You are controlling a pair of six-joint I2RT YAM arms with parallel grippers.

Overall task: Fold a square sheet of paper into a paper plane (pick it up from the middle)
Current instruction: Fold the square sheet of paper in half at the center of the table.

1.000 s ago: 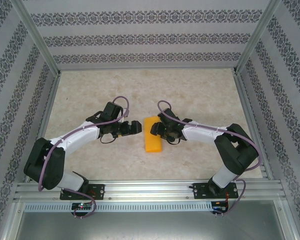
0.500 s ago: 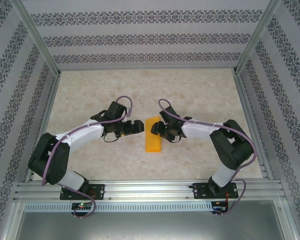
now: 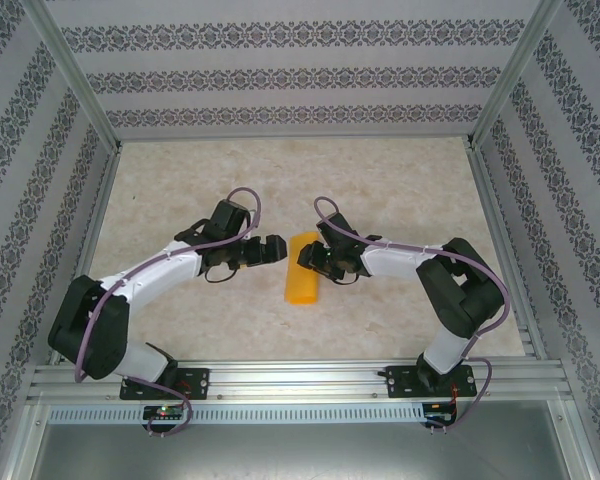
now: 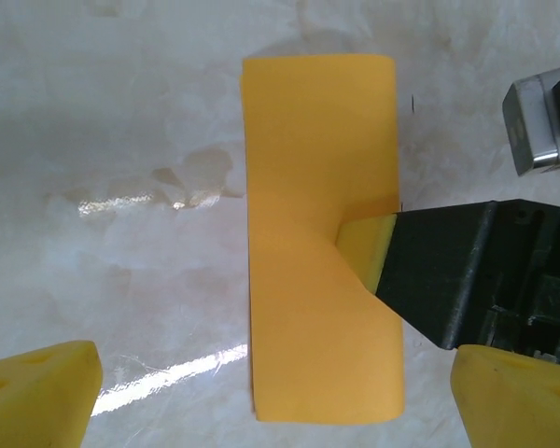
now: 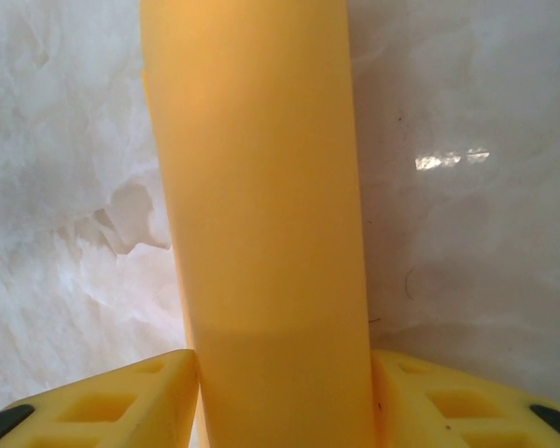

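Lab robot cell: aluminium frame (image 3: 300,381), patterned wall panels (image 3: 300,78), marble-look tabletop (image 3: 280,175)

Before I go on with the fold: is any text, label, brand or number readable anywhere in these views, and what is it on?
No text can be read in any view.
The square sheet of paper: plain orange-yellow, no print.
The walls: ornamental pattern only, no letters.
The small boards by the arm bases: any marking is too small to read.

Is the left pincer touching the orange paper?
No: the left pincer is open, its yellow fingertips well apart from the orange paper.
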